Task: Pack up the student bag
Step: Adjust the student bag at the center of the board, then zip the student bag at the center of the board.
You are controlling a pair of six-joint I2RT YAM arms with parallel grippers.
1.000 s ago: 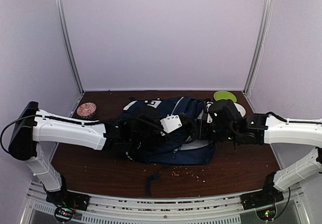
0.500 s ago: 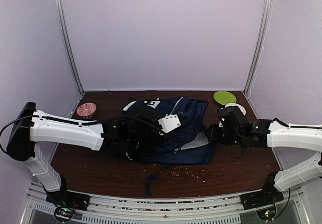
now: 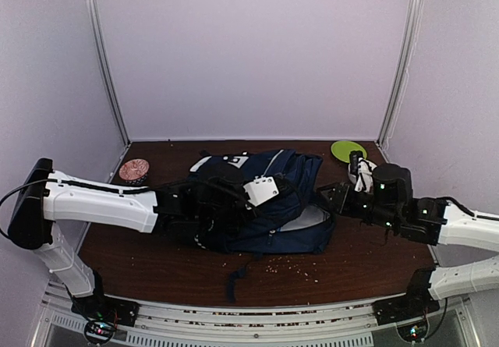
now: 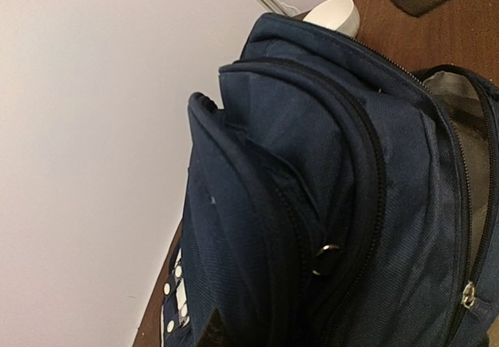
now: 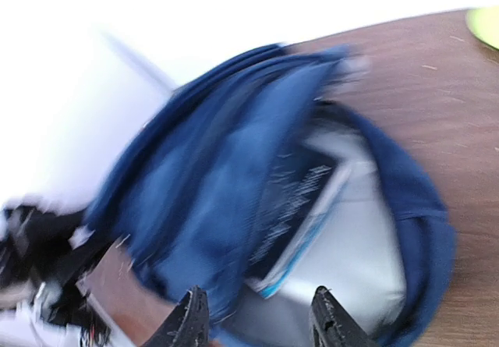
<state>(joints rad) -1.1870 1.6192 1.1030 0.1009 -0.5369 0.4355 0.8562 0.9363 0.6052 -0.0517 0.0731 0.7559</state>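
Right gripper (image 5: 259,322): your jaws stand part-open with nothing between them, just beside the 3 o'clock end of the student bag (image 3: 284,224) and aimed toward 9 o'clock at its mouth. Your right wrist view is motion-blurred, but it shows grey lining and a dark-covered book (image 5: 292,203) with a pale blue edge inside the opening. Left gripper (image 3: 209,207) is pressed in at the bag's 9 o'clock side; you cannot tell its width or whether it has hold of fabric. Bag lies at the centre of the brown table (image 3: 140,261), mouth gaping toward 3 o'clock. White cup (image 4: 334,13) sits just beyond the bag at 2 o'clock, with the green plate (image 3: 348,149) near it toward the back corner. Pink round item (image 3: 134,169) at 10 o'clock, well apart. Crumbs (image 3: 292,266) scattered at 6 o'clock.
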